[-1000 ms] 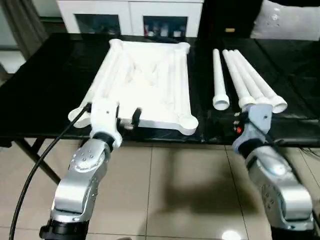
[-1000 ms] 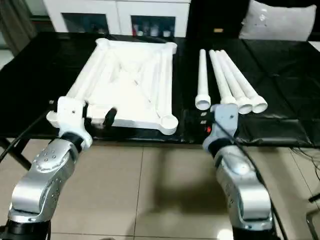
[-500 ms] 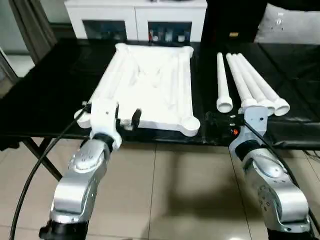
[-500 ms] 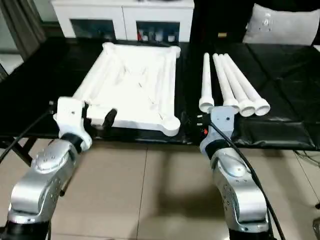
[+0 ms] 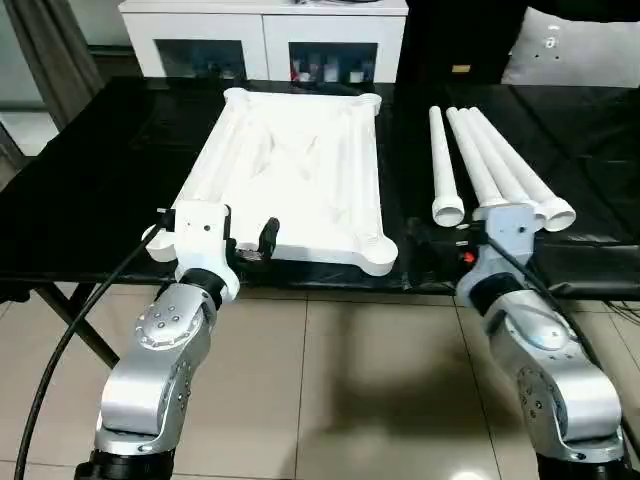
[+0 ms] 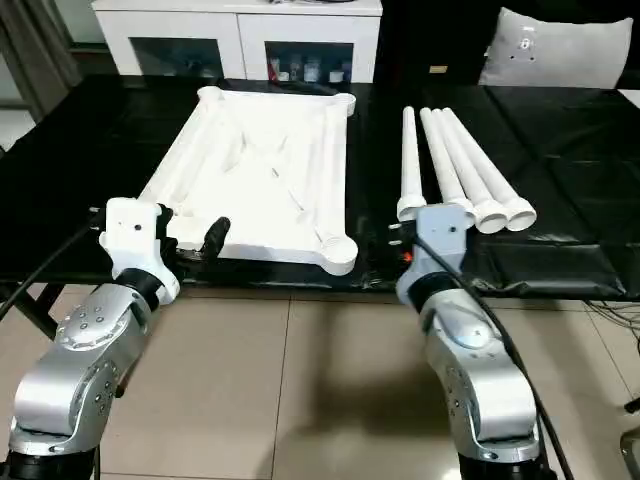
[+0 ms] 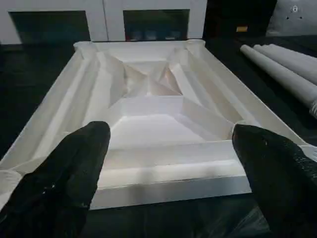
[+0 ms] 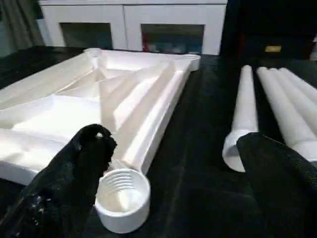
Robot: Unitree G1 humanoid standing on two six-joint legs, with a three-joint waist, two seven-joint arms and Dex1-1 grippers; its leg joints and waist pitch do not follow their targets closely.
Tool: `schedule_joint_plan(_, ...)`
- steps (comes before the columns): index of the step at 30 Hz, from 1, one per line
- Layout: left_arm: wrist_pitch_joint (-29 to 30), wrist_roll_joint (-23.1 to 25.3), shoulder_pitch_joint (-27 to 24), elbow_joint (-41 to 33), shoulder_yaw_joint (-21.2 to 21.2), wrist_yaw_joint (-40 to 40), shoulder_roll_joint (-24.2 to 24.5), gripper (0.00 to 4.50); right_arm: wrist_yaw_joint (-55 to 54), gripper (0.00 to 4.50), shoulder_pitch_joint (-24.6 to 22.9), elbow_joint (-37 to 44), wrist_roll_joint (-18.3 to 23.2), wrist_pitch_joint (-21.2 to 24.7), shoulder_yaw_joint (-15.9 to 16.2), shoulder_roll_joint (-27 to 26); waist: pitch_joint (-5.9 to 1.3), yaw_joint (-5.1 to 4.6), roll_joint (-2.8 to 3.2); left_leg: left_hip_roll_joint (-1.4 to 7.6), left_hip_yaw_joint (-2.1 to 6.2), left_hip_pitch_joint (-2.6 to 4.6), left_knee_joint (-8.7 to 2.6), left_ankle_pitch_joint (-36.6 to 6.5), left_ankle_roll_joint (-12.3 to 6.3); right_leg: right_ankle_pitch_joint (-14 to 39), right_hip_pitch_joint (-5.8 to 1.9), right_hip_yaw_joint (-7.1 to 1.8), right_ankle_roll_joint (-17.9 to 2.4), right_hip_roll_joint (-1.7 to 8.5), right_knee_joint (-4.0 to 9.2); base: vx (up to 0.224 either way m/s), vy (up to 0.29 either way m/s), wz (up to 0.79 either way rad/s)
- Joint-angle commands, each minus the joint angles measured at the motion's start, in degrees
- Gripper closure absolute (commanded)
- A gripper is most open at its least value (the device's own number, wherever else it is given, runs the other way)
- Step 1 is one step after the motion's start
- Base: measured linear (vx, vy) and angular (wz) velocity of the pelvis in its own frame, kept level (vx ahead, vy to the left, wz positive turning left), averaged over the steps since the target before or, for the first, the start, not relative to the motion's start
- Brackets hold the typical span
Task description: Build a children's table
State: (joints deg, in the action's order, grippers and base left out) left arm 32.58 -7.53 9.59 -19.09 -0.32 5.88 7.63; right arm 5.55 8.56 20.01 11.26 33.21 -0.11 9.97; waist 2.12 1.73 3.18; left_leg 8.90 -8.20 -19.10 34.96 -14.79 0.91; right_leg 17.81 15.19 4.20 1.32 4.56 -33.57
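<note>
- Left arm: silver forearm reaches forward from the lower left; the left gripper [image 7: 168, 163] hovers at the near edge of the black work table [image 5: 100, 180], aimed at the near short side of the table top [image 5: 300, 170]; its two black fingers [image 7: 64, 178] stand wide apart with nothing between them.
- Right arm: silver forearm reaches forward from the lower right; the right gripper [image 8: 173, 178] sits at the table's near edge, between the top's near right corner socket [image 8: 121, 198] and the flared ends of the legs [image 5: 495, 165]; its fingers [image 8: 74, 168] stand wide apart and hold nothing.
- Table top: white, lying upside down on the black cover, ribbed underside facing up; long axis runs away from the robot; rounded sockets at all four corners; the near right socket is open upward, threaded inside and empty.
- Legs: four white tubes lie side by side on the cover to the right of the top, apart from it; flared ends point toward the robot; three lie touching, the leftmost one slightly apart.
- Background: white cabinet [image 5: 265, 40] with dark glass doors behind the work table; small items inside cannot be made out.
</note>
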Motion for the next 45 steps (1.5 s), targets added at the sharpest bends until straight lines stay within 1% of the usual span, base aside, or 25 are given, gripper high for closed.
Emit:
schedule_joint_plan(1, 1.02, -0.15, -0.05, -1.7, 0.25, -0.29, 0.19, 0.05, 0.13, 0.0, 0.14, 1.14, -0.84, 0.73, -0.07, 0.56, -2.4, -0.07, -0.66, 1.32, 1.17, 0.92, -2.71, 8.15, -20.22, -1.78, -1.54, -1.07, -9.8, 1.3, 2.67, 0.0, 0.0, 0.0)
schedule_joint_plan(4, 1.14, -0.21, 0.04, -1.99, 0.39, -0.34, 0.08, 0.05, 0.13, 0.0, -0.08, 1.37, -0.91, 0.95, -0.18, 0.68, -2.28, 1.01, -0.95, 0.43, 0.09, -1.74, -2.58, 6.02, -14.1, 2.41, -3.91, -1.91, -9.56, 1.63, 4.32, 0.0, 0.0, 0.0)
schedule_joint_plan(6, 1.39, -0.2, 0.43, -1.97, 0.48, -0.4, -0.02, 0.05, 0.16, 0.0, 0.14, 1.38, -0.82, 1.16, -0.44, 0.83, -2.5, 0.65, -0.44, 0.96, 0.87, -0.3, -3.09, 8.05, -13.69, -0.31, -3.12, -0.97, -8.98, 0.32, 3.34, 0.0, 0.0, 0.0)
schedule_joint_plan(10, 1.68, -0.15, 0.86, -1.97, 0.44, -0.4, -0.07, 0.05, 0.11, 0.0, 0.71, 1.15, -0.79, 1.34, -0.56, 0.98, -2.62, -1.64, -0.22, 5.52, 5.9, 7.03, -2.94, 11.96, -26.39, -1.75, 4.42, -0.09, -7.21, 0.59, -1.47, 0.027, -0.002, 0.02)
schedule_joint_plan(12, 1.92, -0.17, 0.73, -2.31, 0.48, -0.43, -0.07, 0.05, 0.2, 0.0, 0.79, 1.05, -0.86, 1.28, -0.47, 0.98, -1.75, -0.44, -2.27, 0.87, 1.74, 1.56, -1.31, 8.68, -24.51, -7.99, 0.07, -3.07, -8.86, 2.09, 1.23, 0.0, 0.0, 0.0)
schedule_joint_plan(13, 2.03, -0.16, 0.63, -2.47, 0.6, -0.43, -0.01, 0.05, 0.25, 0.0, 0.8, 0.98, -0.97, 1.28, -0.34, 0.96, -1.12, 1.57, -2.44, -1.89, 0.2, -4.65, 1.25, 5.64, -19.31, -6.59, -5.01, -6.13, -9.91, 4.95, 4.22, 0.0, 0.0, 0.0)
schedule_joint_plan(15, 2.06, -0.16, 0.51, -2.56, 0.66, -0.39, 0.07, 0.05, 0.28, 0.0, 0.68, 0.97, -1.04, 1.22, -0.21, 0.91, -1.54, 2.18, -1.67, -0.57, 0.98, -6.03, 1.0, 6.52, -12.28, -2.65, -6.49, -5.1, -10.46, 3.85, 4.09, 0.0, 0.0, 0.0)
schedule_joint_plan(16, 2.07, -0.17, 0.49, -2.53, 0.71, -0.35, 0.12, 0.05, 0.29, 0.0, 0.66, 0.91, -1.07, 1.17, -0.14, 0.86, -1.72, 1.61, -0.25, 0.46, 1.7, -2.96, -1.14, 9.24, -10.68, -4.84, -4.42, -2.47, -9.35, 0.94, 2.56, 0.0, 0.0, 0.0)
schedule_joint_plan(17, 2.09, -0.16, 0.48, -2.53, 0.75, -0.33, 0.16, 0.05, 0.31, 0.0, 0.61, 0.84, -1.1, 1.11, -0.06, 0.84, -2.75, -0.47, 0.61, 3.04, 5.57, 4.11, -1.87, 17.12, -16.89, -7.93, 0.6, 0.08, -6.5, -1.93, -1.78, 0.091, -0.074, 0.05)
schedule_joint_plan(19, 2.27, -0.05, 0.54, -2.6, 0.81, -0.27, 0.25, 0.05, 0.4, 0.0, 0.62, 0.61, -1.14, 0.96, 0.14, 0.78, -3.32, -2.6, 0.49, 10.36, 11.97, 10.96, -2.0, 23.95, -30.81, 4.84, 10.22, -0.87, -0.19, 0.77, -7.64, 0.099, -0.081, 0.03)
schedule_joint_plan(21, 2.24, 0.01, 0.6, -2.46, 0.8, -0.24, 0.27, 0.05, 0.41, 0.0, 0.7, 0.41, -1.17, 0.86, 0.2, 0.76, -1.87, -1.84, -0.84, 9.04, 8.51, 6.59, -3.07, 18.04, -29.68, -0.13, 10.36, -2.97, 1.47, 2.56, -7.6, 0.028, -0.055, 0.04)
schedule_joint_plan(22, 2.26, 0.01, 0.67, -2.46, 0.83, -0.2, 0.32, 0.05, 0.43, 0.0, 0.75, 0.26, -1.19, 0.77, 0.25, 0.74, -0.85, -0.97, -3.34, 1.83, 2.61, 3.0, -1.25, 3.07, -20.48, -6.28, 6.89, -5.03, -2.56, 3.14, -0.39, 0.015, -0.068, 0.09)
schedule_joint_plan(23, 2.31, 0.0, 0.75, -2.51, 0.86, -0.16, 0.37, 0.05, 0.47, 0.0, 0.79, 0.13, -1.24, 0.68, 0.29, 0.72, 0.3, 1.29, -4.49, -3.63, 0.45, -1.68, 4.06, -5.95, -13.49, 15.17, 0.35, -11.07, -4.43, 6.95, 5.11, 0.03, -0.087, 0.05)
schedule_joint_plan(26, 2.39, -0.1, 0.89, -2.59, 0.96, -0.06, 0.55, 0.05, 0.43, 0.0, 0.83, 0.04, -1.76, 0.61, 0.68, 0.84, 0.57, 2.36, -3.72, -1.68, 3.04, -5.08, 4.97, 2.77, -5.0, 21.93, -2.7, -9.58, -12.5, 6.87, 5.2, 0.02, -0.056, -0.01)
schedule_joint_plan(30, 2.51, -0.04, 0.78, -2.74, 0.99, 0.16, 0.59, 0.05, 0.52, 0.0, 0.69, 0.12, -2.1, 0.56, 0.87, 0.72, 0.83, 0.11, 0.76, 2.28, 4.22, -1.26, -4.45, -9.75, -2.31, 22.37, -1.06, -1.96, -11.79, 0.51, 4.04, 0.042, 0.025, -0.03)
schedule_joint_plan(31, 2.54, -0.01, 0.76, -2.75, 0.96, 0.18, 0.59, 0.05, 0.53, 0.0, 0.68, 0.11, -2.08, 0.55, 0.89, 0.75, -0.39, -1.5, 1.27, 4.63, 6.94, 4.07, -5.79, -19.06, -3.32, 14.33, 2.12, -1.37, -11.47, -0.71, 1.17, 0.119, 0.063, -0.01)
schedule_joint_plan(32, 2.55, 0.05, 0.7, -2.79, 0.97, 0.26, 0.61, 0.05, 0.52, 0.0, 0.64, 0.13, -2.05, 0.53, 0.96, 0.78, -1.27, -2.84, 1.8, 6.11, 9.95, 6.51, -6.56, -18.14, -7.36, 4.89, 4.14, -0.77, -9.37, -1.14, -2.75, 0.12, 0.052, 0.06)
schedule_joint_plan(35, 2.44, 0.01, 0.66, -2.6, 0.73, 0.13, 0.62, 0.05, 0.78, 0.0, 0.81, 0.05, -2.21, 0.53, 0.96, 0.91, -1.44, -3.75, -0.04, 7.21, 11.33, 7.69, -5.17, -4.12, -22.53, -0.53, 8.29, -1.89, -1.19, 0.68, -5.77, 0.116, 0.029, 0.05)
schedule_joint_plan(36, 2.42, -0.02, 0.68, -2.47, 0.68, 0.12, 0.58, 0.05, 0.9, 0.0, 0.95, -0.01, -2.29, 0.57, 0.92, 0.94, -1.6, -3.55, -1.32, 4.76, 9.41, 6.31, -3.74, 1.71, -24.49, -4.42, 8.07, -3.35, -1.44, 2.31, -3.18, 0.107, -0.001, 0.07)
schedule_joint_plan(37, 2.41, -0.03, 0.69, -2.43, 0.66, 0.11, 0.56, 0.05, 0.94, 0.0, 1.0, -0.03, -2.32, 0.58, 0.9, 0.95, -1.34, -1.54, -3.73, -2.9, 2.95, -0.54, 0.58, -0.55, -19.49, -9.87, 1.16, -7.44, -6.42, 4.22, 2.3, 0.139, -0.057, 0.14)
schedule_joint_plan(38, 2.3, -0.05, 0.56, -2.35, 0.62, 0.06, 0.44, 0.05, 1.04, 0.0, 1.1, -0.02, -2.38, 0.56, 0.91, 1.03, -2.42, 0.32, -4.27, -3.72, 2.93, -7.55, 6.28, -1.12, -14.73, -16.2, -6.72, -12.04, -9.38, 9.67, 2.68, 0.149, -0.061, 0.07)
schedule_joint_plan(39, 2.11, 0.0, 0.31, -2.26, 0.48, 0.02, 0.3, 0.05, 1.14, 0.0, 1.22, 0.08, -2.42, 0.65, 0.84, 1.08, -2.01, 0.68, -4.38, -3.0, 3.2, -7.82, 6.79, 0.41, -11.52, -18.27, -5.75, -11.04, -9.94, 9.45, 2.79, 0.149, -0.061, 0.07)
schedule_joint_plan(42, 1.98, 0.07, 0.1, -2.2, 0.35, -0.02, 0.1, 0.05, 1.32, 0.0, 1.35, 0.19, -2.51, 0.73, 0.71, 1.18, -1.26, 1.34, -1.42, -0.69, 3.31, -5.9, 0.6, 7.16, -5.24, -1.55, -3.55, -4.7, -13.49, 3.89, 4.15, 0.105, -0.028, -0.13)
schedule_joint_plan(44, 2.0, 0.11, 0.06, -2.16, 0.38, -0.01, -0.01, 0.05, 1.36, 0.0, 1.34, 0.19, -2.54, 0.65, 0.76, 1.35, -0.9, -0.8, 1.21, 4.44, 7.02, -1.25, -4.52, -0.77, -9.09, 6.35, -0.52, -1.36, -9.52, -1.08, 0.63, 0.14, 0.061, 0.01)
schedule_joint_plan(45, 1.92, 0.13, 0.01, -2.08, 0.39, 0.01, -0.02, 0.05, 1.36, 0.0, 1.33, 0.21, -2.53, 0.65, 0.81, 1.44, -2.31, -2.72, 1.52, 7.72, 10.99, 5.58, -5.44, -11.16, -12.87, 7.21, 4.82, -1.01, -7.33, -1.55, -4.71, 0.166, 0.074, 0.05)
